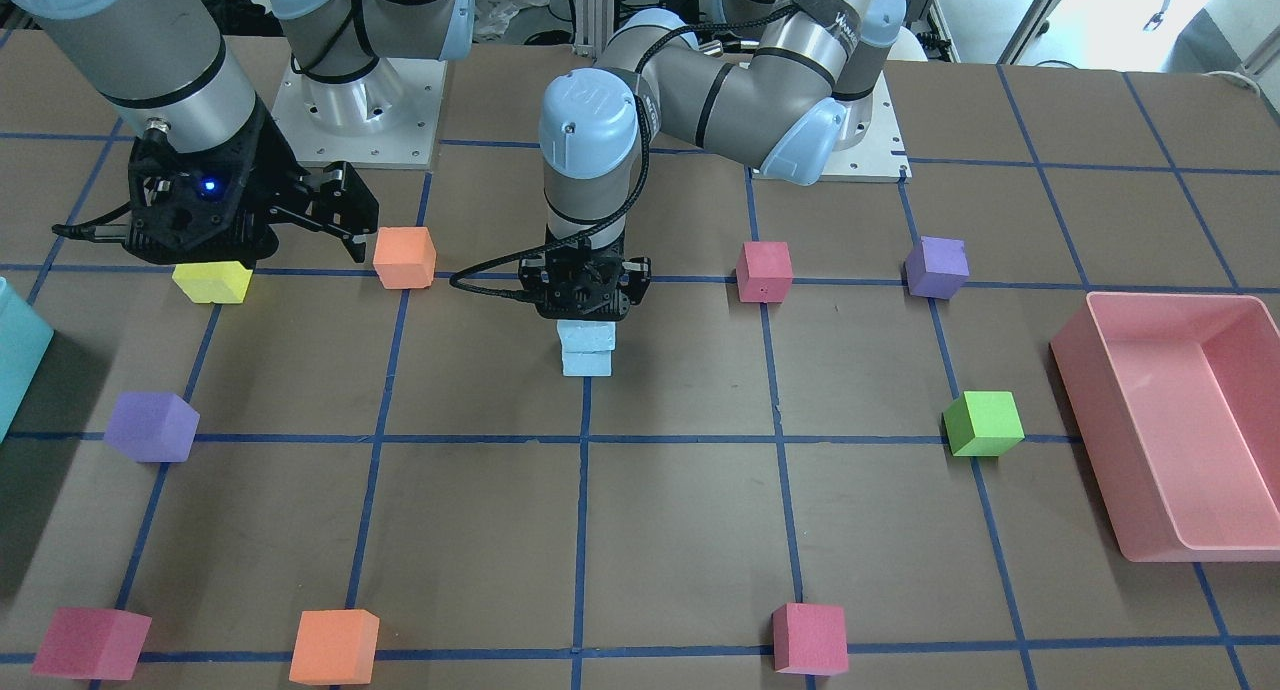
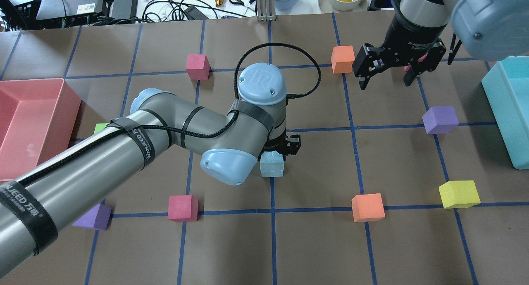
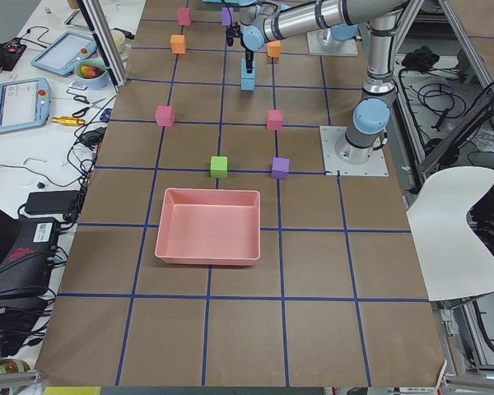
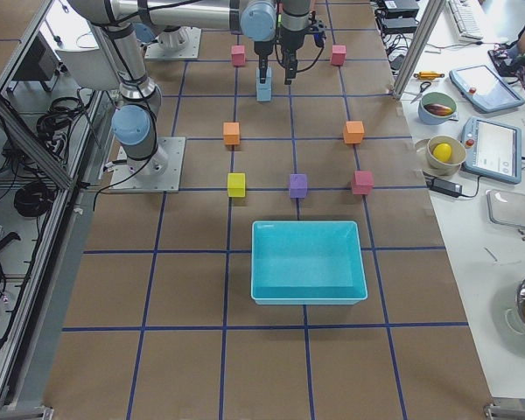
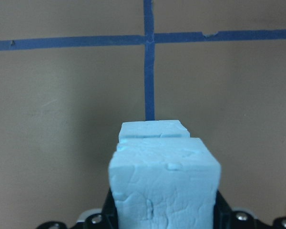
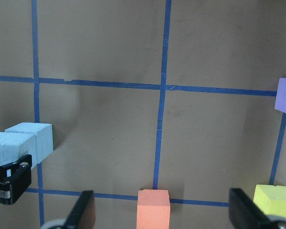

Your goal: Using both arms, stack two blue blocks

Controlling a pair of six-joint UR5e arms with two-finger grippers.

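Two pale blue blocks stand stacked near the table's middle: the upper blue block point(image 1: 585, 335) rests on the lower blue block point(image 1: 587, 363), a little offset. My left gripper point(image 1: 585, 318) points straight down and is opening around the upper block point(image 5: 164, 186). The lower block point(image 5: 152, 130) peeks out beyond it. The overhead view shows the left gripper point(image 2: 277, 152) over the stack point(image 2: 272, 167). My right gripper point(image 2: 386, 80) is open and empty, held above the table well to the side, near an orange cube point(image 2: 342, 59). Its fingers point(image 6: 86, 210) frame an orange cube.
Coloured cubes lie around: orange point(image 1: 404, 257), yellow point(image 1: 212, 282), red point(image 1: 764, 271), purple point(image 1: 936, 267), green point(image 1: 984, 423), purple point(image 1: 152, 426). A pink bin point(image 1: 1105, 420) stands on the left arm's side, a teal bin point(image 2: 502, 119) on the right arm's side.
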